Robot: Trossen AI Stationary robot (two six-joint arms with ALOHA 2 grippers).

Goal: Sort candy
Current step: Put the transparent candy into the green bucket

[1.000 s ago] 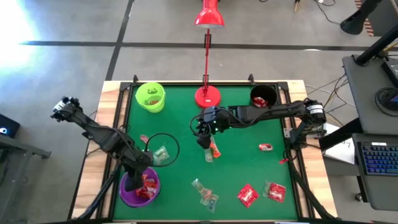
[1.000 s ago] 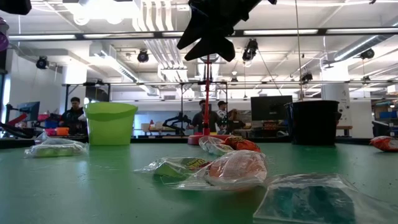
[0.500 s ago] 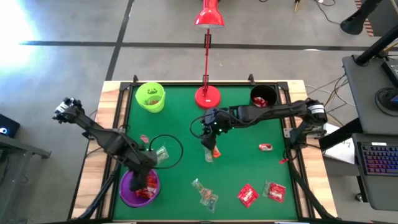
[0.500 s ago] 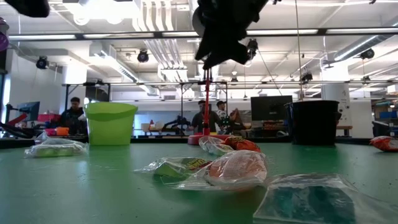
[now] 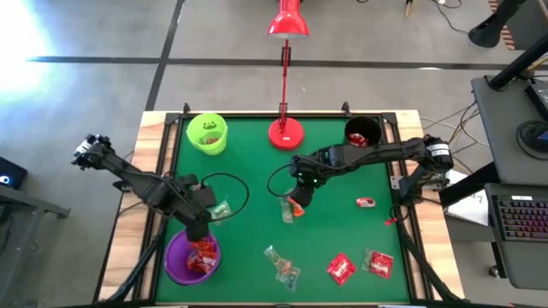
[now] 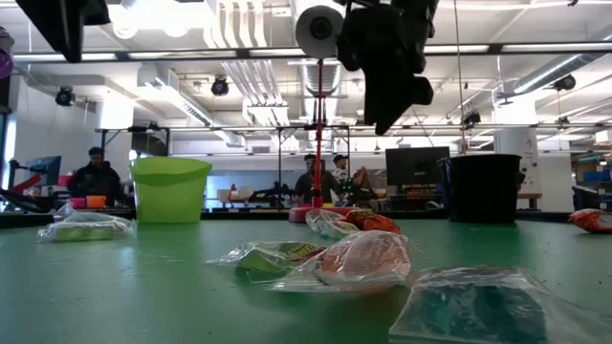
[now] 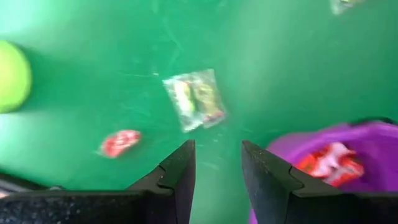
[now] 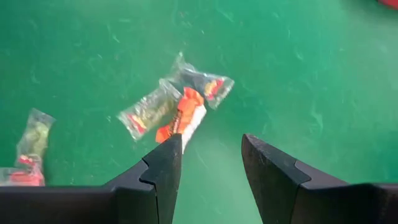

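Observation:
Small wrapped candy lies scattered on the green table. An orange piece [image 8: 181, 118] lies among clear ones [image 5: 293, 205], and my open right gripper [image 5: 301, 186] hangs well above them [image 8: 208, 155], touching nothing. My open left gripper [image 5: 197, 214] hovers between the purple cup [image 5: 193, 257] and a clear greenish candy [image 7: 194, 99], with a red piece [image 7: 120, 143] beyond. The purple cup holds red candies [image 7: 329, 163]. More red candies [image 5: 341, 268] and clear ones [image 5: 282, 265] lie toward the near edge.
A lime-green cup [image 5: 208, 133] and a black cup [image 5: 362, 131] stand near the far edge, with a red desk lamp's base [image 5: 285, 133] between them. A black cable loop [image 5: 227, 192] hangs from each arm's wrist, above the felt. One red candy [image 5: 366, 203] lies near the right edge.
My left gripper has drawn back from over the purple cup toward the far edge, ending beside the greenish candy. My right gripper has slid a little toward the table's right edge above the orange candy pile. No candy has moved.

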